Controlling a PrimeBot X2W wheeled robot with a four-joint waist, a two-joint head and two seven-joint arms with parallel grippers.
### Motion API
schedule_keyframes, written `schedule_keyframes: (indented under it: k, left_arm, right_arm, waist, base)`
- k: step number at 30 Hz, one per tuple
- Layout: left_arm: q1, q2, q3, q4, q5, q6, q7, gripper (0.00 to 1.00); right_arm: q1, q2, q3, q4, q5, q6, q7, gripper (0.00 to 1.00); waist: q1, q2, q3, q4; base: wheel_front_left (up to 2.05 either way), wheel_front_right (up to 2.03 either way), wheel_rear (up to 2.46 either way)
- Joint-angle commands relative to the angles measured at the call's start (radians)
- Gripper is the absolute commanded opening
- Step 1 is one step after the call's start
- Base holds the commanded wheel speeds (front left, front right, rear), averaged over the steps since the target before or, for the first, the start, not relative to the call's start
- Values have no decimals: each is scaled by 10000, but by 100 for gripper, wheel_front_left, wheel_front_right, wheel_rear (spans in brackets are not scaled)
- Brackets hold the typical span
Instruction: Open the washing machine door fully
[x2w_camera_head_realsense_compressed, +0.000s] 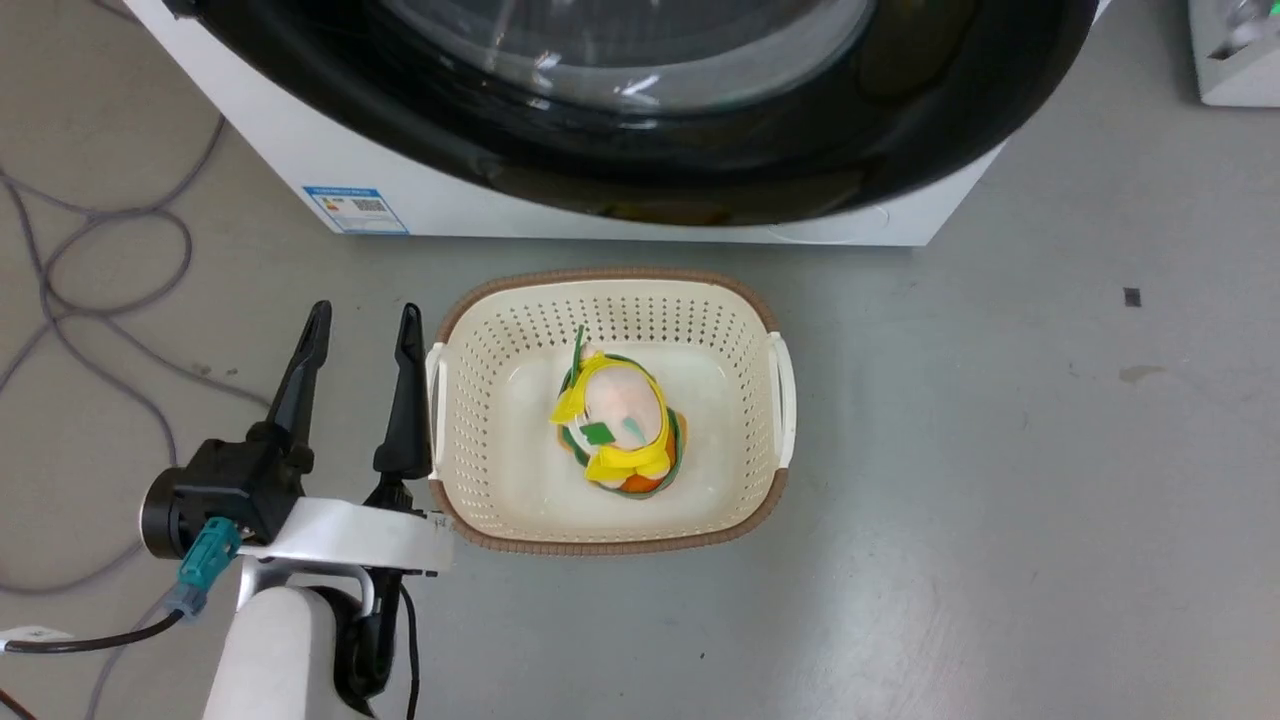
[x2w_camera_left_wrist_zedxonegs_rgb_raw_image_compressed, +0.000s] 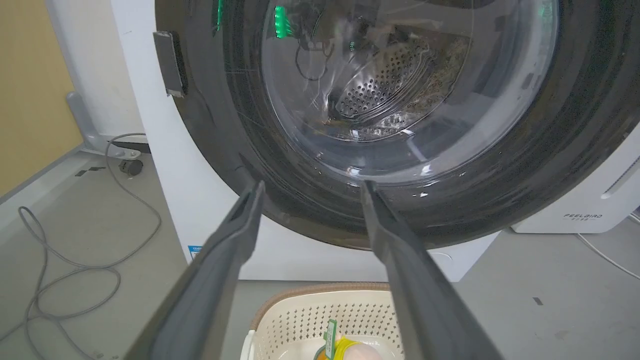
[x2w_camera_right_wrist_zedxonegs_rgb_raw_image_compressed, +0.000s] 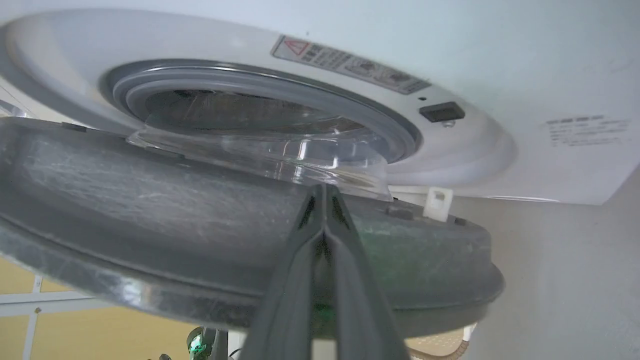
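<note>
Head view, lower left: left gripper (x2w_camera_head_realsense_compressed: 365, 312), fingers apart, just beside the basket (x2w_camera_head_realsense_compressed: 610, 276). Right wrist view, centre: right gripper (x2w_camera_right_wrist_zedxonegs_rgb_raw_image_compressed: 324, 189), fingers together, tips at the ajar door (x2w_camera_right_wrist_zedxonegs_rgb_raw_image_compressed: 150, 200).

A cream perforated basket (x2w_camera_head_realsense_compressed: 610, 273) with a brown woven rim and white handles at both short sides stands on the grey floor (x2w_camera_head_realsense_compressed: 1000, 500). In its middle lies a soft bundle (x2w_camera_head_realsense_compressed: 620, 425) of yellow, green, orange and pale pink. Grey cables (x2w_camera_head_realsense_compressed: 188, 245) loop over the floor well to the basket's left. A small dark mark (x2w_camera_head_realsense_compressed: 1131, 296) sits on the floor to its right. Farther back stand a white appliance lettered FEELBIRD (x2w_camera_left_wrist_zedxonegs_rgb_raw_image_compressed: 580, 210) and a yellow wall (x2w_camera_left_wrist_zedxonegs_rgb_raw_image_compressed: 30, 90).
</note>
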Motion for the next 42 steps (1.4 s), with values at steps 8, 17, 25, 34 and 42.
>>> schedule_keyframes:
  k: [8, 17, 25, 34, 42]
  left_arm:
    - [71, 8, -2, 127, 126, 6, -57, 100]
    - [348, 15, 88, 308, 207, 24, -57, 100]
    - [645, 42, 99, 454, 342, 48, -57, 100]
    - [1269, 97, -2, 663, 493, 130, -57, 100]
    - [1756, 153, -198, 772, 555, 154, -36, 100]
  right_arm:
    - [1303, -281, 331, -1302, -210, 10, 43, 0]
    - [3014, -752, 289, -3198, 235, 10, -205, 0]
    - [4428, -1202, 493, -4992, 707, 10, -611, 0]
    - [5755, -1529, 1036, -6688, 1063, 10, -1304, 0]
    - [6429, -1535, 1509, -7807, 1441, 10, -1766, 0]
  waist:
    - [0, 0, -285, -163]
    - [0, 0, -857, -297]
    - [0, 0, -1393, -354]
    - [0, 0, -2275, -352]
    - [0, 0, -2856, -277]
  base:
    - [0, 0, 0]
    - [0, 0, 0]
    - [0, 0, 0]
    - [0, 0, 0]
    - [0, 0, 0]
